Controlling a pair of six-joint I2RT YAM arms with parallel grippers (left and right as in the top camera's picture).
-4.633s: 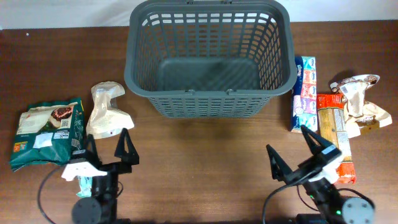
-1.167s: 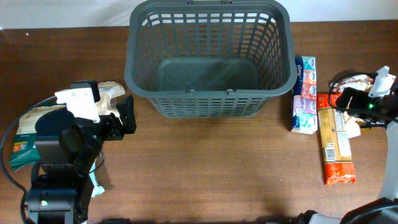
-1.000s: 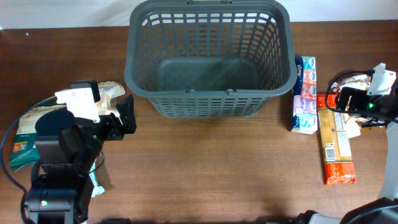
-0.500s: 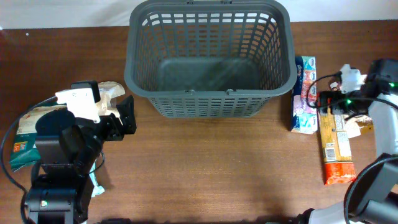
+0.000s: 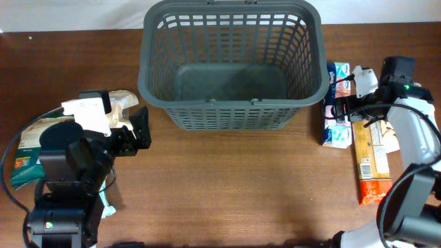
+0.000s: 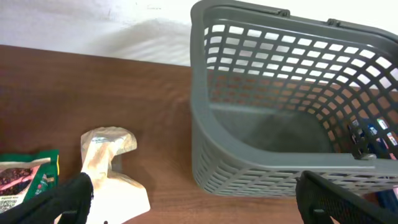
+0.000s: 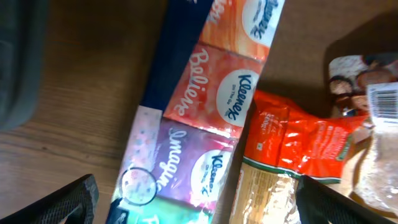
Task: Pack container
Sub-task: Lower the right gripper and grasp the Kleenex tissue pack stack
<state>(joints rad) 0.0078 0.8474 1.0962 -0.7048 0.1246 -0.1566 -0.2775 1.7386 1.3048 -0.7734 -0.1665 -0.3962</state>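
Note:
The dark grey slotted basket [image 5: 231, 105] stands at the back middle of the table with nothing in it; it also shows in the left wrist view [image 6: 261, 162]. My left gripper [image 5: 141, 129] is open and empty, high beside a beige pouch [image 6: 109, 168], left of the basket. My right gripper [image 5: 342, 105] is open and empty, hovering over a long Kleenex tissue pack [image 7: 205, 124] that lies right of the basket. An orange cracker pack [image 5: 372, 165] lies beside the tissues and shows in the right wrist view [image 7: 292, 134].
A green snack bag [image 5: 27, 155] lies at the far left, partly under my left arm. Another beige pouch [image 7: 379, 143] lies right of the cracker pack, mostly hidden by my right arm in the overhead view. The table's back edge runs behind the basket.
My right gripper has moved left and toward the back, from over the far right pouch to above the tissue pack. The left arm has stayed still over the last second.

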